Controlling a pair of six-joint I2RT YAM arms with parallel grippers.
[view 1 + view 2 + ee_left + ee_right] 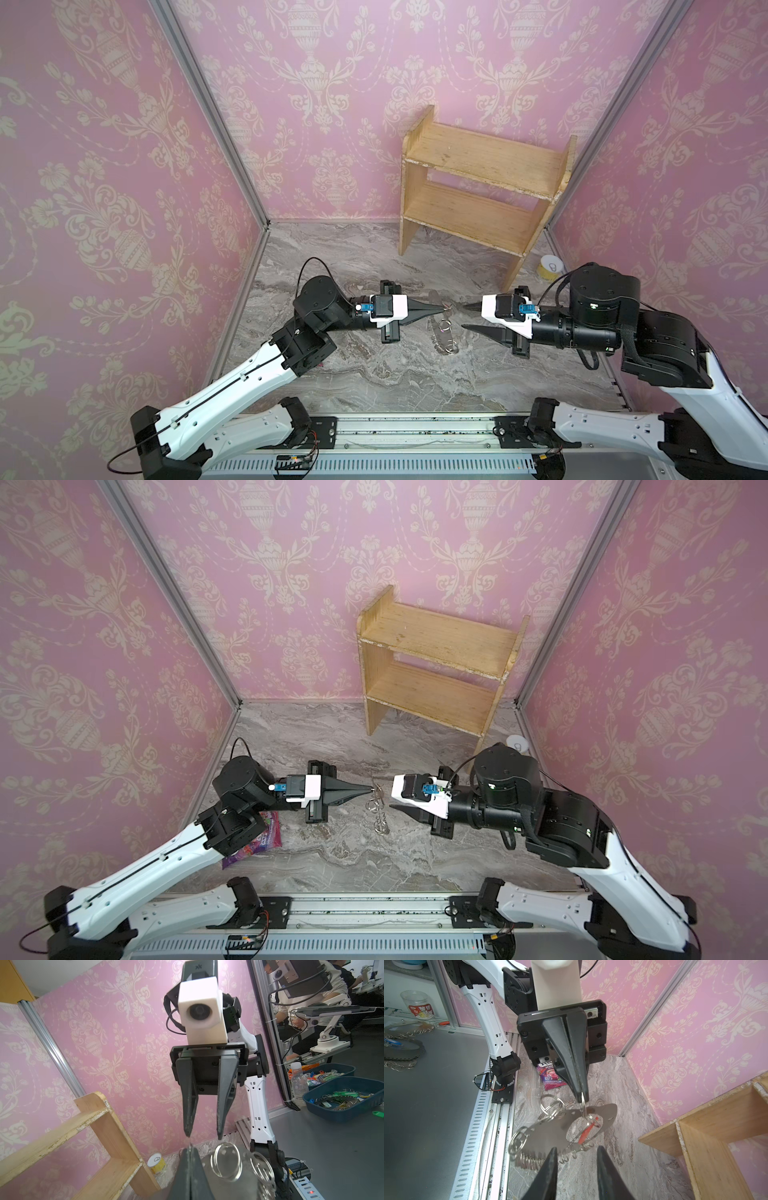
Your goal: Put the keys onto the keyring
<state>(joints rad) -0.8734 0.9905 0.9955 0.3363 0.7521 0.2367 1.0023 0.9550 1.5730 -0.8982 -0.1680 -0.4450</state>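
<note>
Right wrist view: the flat crescent keyring (548, 1132) hangs above the marble table (633, 1157) from the left gripper (581, 1096), whose fingers are pressed together on a split ring (584, 1105) at the band's edge. Facing the left gripper, close by, the right gripper (576, 1149) stands spread and empty. Just below the left gripper's tips, the red-tagged key (588, 1129) hangs among the rings.

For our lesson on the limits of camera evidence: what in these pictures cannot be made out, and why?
Keys: blurred, right wrist view; threaded or not, unclear.
Keyring: both top views, too small to count rings.
Candy packet: right wrist view, partly behind left gripper.
Yellow can: a top view, mostly behind right arm.
</note>
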